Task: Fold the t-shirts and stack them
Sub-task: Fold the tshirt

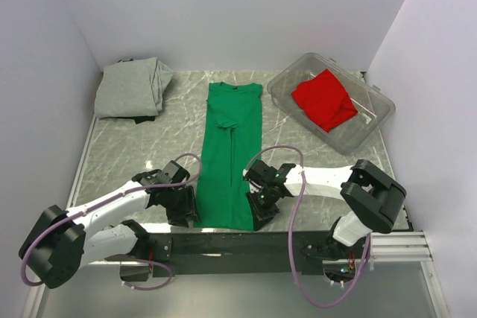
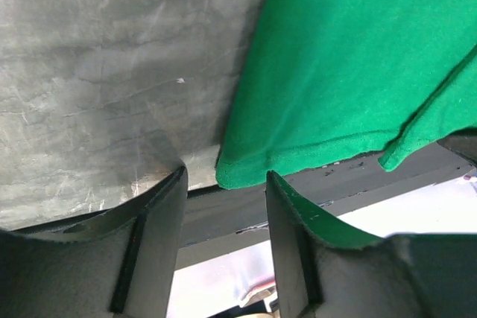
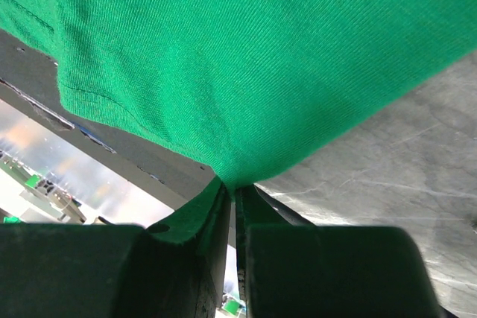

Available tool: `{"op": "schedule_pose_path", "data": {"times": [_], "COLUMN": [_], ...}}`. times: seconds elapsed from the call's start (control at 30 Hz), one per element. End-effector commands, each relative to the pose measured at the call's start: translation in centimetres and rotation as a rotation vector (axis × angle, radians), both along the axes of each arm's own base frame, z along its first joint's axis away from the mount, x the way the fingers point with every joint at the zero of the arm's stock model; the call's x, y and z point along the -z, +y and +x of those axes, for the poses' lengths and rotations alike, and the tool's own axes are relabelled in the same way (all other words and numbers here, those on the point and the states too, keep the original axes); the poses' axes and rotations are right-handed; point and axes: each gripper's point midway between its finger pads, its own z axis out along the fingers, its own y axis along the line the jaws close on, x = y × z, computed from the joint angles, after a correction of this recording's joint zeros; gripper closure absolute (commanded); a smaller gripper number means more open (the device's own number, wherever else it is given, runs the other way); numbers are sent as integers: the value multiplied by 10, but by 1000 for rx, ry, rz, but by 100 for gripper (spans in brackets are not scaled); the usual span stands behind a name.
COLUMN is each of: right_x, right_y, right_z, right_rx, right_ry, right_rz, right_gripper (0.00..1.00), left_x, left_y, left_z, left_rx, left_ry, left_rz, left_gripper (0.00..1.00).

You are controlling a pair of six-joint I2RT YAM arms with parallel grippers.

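The green t-shirt (image 1: pixel 231 150) lies as a long narrow strip down the middle of the table, collar at the far end. My right gripper (image 1: pixel 261 210) is shut on its near right hem, the cloth (image 3: pixel 246 72) pinched between the closed fingertips (image 3: pixel 235 188). My left gripper (image 1: pixel 186 210) stands open at the near left corner; that corner (image 2: pixel 246 169) lies just past the fingertips (image 2: pixel 225 176), apart from both. A grey t-shirt (image 1: pixel 134 87) sits folded at the back left. The red t-shirt (image 1: pixel 324 98) lies crumpled in the bin.
A clear plastic bin (image 1: pixel 376 121) stands at the back right and holds the red shirt. The table's dark front rail (image 1: pixel 223 240) runs just on the near side of both grippers. White walls close in the left, far and right sides.
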Motion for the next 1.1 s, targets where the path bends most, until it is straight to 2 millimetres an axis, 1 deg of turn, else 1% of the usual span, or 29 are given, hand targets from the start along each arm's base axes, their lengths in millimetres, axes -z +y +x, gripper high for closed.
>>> {"op": "schedule_pose_path", "data": {"times": [0.0, 0.1, 0.23, 0.73, 0.83, 0.87, 0.93, 0.97, 1.03, 1.07], "right_x": [-2, -2, -2, -1, -2, -3, -2, -3, -4, -5], "right_y": [2, 1, 0, -3, -2, -2, -3, -4, -4, -4], "right_z": [1, 1, 0, -2, -1, -1, -1, -2, -3, -2], "right_rx": [-12, -16, -24, -42, -44, -42, -41, -43, -41, -41], "right_ry": [-26, -28, -34, -35, -40, -43, -43, -42, -40, -41], "right_rz": [9, 10, 11, 16, 19, 20, 20, 20, 20, 21], "right_gripper": [89, 89, 90, 91, 92, 92, 94, 94, 98, 99], "left_x": [-1, 2, 1, 10, 12, 13, 13, 13, 12, 12], "left_y": [-3, 1, -1, -4, -3, -2, -2, -2, -2, -2], "left_z": [8, 8, 11, 13, 12, 11, 12, 12, 13, 13], "left_rx": [-24, -37, -45, -54, -53, -54, -57, -55, -54, -50], "left_ry": [-17, -13, -26, -18, -11, -12, -11, -14, -17, -17], "left_rz": [9, 33, 28, 62, 74, 83, 87, 87, 88, 89], "left_gripper": [49, 51, 52, 62, 68, 72, 77, 82, 86, 91]}}
